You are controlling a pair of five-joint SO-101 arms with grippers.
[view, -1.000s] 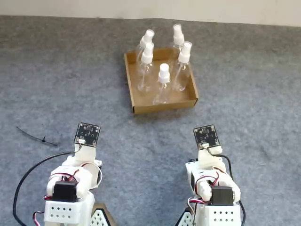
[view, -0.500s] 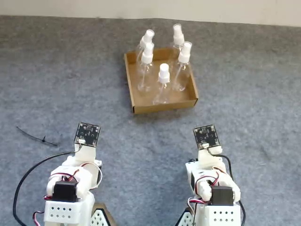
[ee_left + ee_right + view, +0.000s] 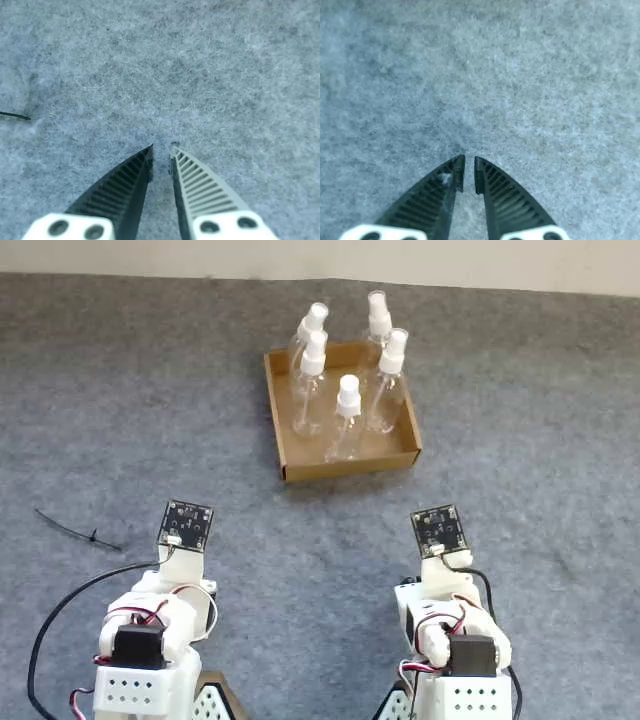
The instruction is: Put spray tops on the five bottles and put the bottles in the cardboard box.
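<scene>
Finding: all five bottles [image 3: 343, 430] stand upright with spray tops [image 3: 348, 395] fitted, grouped in the cardboard box [image 3: 345, 468] at 12 o'clock on the table [image 3: 540, 440]. The bases of the two farthest are hard to make out.

The left gripper [image 3: 161, 152] sits parked at 7 o'clock and the right gripper [image 3: 469, 165] at 5 o'clock. Each has its fingers pressed nearly together over bare felt, holding nothing.

Assessment: the task looks complete. The sound course is to keep both arms low and away from the box.

Clearances: the box walls are low and the bottles rise well above the rim, so any brush could topple them. Open table lies between arms and box. A black cable tie [image 3: 75, 532] lies at 9 o'clock, well apart.
</scene>
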